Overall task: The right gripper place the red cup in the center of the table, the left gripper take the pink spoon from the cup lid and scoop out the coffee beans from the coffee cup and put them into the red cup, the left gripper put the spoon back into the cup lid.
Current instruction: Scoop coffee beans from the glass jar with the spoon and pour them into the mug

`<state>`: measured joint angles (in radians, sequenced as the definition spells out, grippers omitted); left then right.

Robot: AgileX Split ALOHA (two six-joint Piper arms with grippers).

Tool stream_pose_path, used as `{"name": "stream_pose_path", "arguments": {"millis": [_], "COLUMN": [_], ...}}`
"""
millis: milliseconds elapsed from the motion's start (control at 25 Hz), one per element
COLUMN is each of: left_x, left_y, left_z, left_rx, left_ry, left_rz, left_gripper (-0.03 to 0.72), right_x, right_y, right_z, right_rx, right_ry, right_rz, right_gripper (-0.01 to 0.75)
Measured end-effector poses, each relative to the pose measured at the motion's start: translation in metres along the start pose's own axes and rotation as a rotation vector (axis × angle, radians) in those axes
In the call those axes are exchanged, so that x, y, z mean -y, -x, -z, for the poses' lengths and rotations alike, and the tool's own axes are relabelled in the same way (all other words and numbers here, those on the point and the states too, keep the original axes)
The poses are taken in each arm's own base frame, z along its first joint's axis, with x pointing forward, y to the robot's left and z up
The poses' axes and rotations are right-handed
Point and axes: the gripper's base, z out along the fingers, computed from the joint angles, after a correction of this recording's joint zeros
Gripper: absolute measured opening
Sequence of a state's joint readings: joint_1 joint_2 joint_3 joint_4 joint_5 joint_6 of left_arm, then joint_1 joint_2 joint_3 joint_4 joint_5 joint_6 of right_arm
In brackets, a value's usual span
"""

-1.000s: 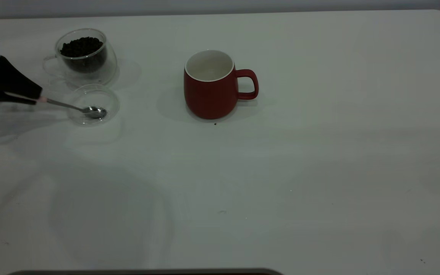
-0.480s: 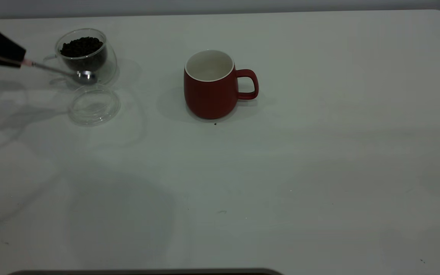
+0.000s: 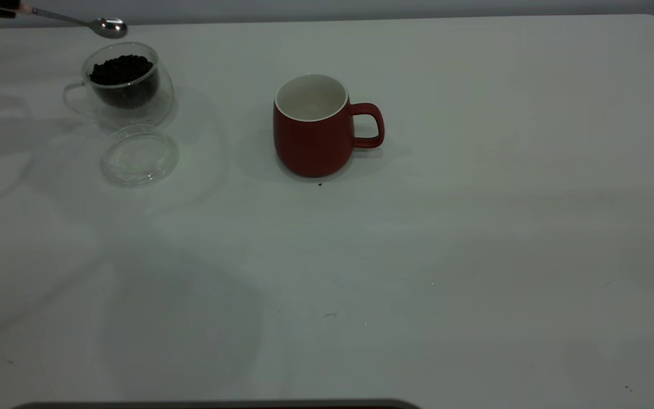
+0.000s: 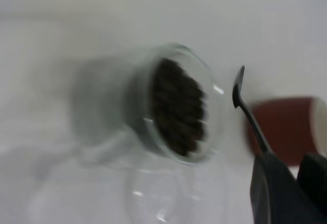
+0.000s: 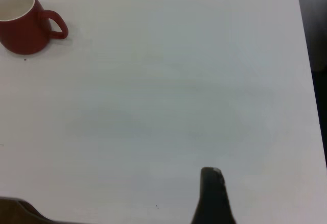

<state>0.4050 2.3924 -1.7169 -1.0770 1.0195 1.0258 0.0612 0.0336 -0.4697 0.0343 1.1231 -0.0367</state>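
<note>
One second back the spoon [image 3: 88, 23] lay in the lid [image 3: 139, 155]; now the left pincer [image 4: 286, 183], clamped on its handle, holds it raised above the glass cup [image 3: 125, 82] of beans [image 3: 121, 69]. Scooping comes next. Red cup [image 3: 313, 126] waits mid-table [image 3: 474, 227]; the right pincer's state I cannot tell.

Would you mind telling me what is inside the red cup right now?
The red cup shows only its bare white inside; no coffee beans are visible in it. Its very bottom is hidden behind the near wall.

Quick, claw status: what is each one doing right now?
Left claw: closed on the pink spoon, held up over the coffee cup.
Right claw: off to the side over the table, holding nothing; open or closed cannot be told.
</note>
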Motion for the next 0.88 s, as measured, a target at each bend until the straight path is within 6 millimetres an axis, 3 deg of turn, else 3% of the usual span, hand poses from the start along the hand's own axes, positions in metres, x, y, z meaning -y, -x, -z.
{"name": "stream_pose_path", "arguments": {"millis": [440, 880], "left_x": [-0.035, -0.037], "left_y": [-0.021, -0.024], "left_z": [-0.027, -0.032], "left_rx": [-0.023, -0.021], "left_ry": [0.019, -0.009], "left_rz": [0.094, 0.265], "left_gripper": [0.115, 0.115], "right_x": [0.0, 0.0], "right_y": [0.0, 0.0], "right_z": [0.0, 0.0], "right_rx": [0.0, 0.0], "right_ry": [0.0, 0.0], "right_rz": [0.0, 0.0], "right_gripper": [0.59, 0.59]}}
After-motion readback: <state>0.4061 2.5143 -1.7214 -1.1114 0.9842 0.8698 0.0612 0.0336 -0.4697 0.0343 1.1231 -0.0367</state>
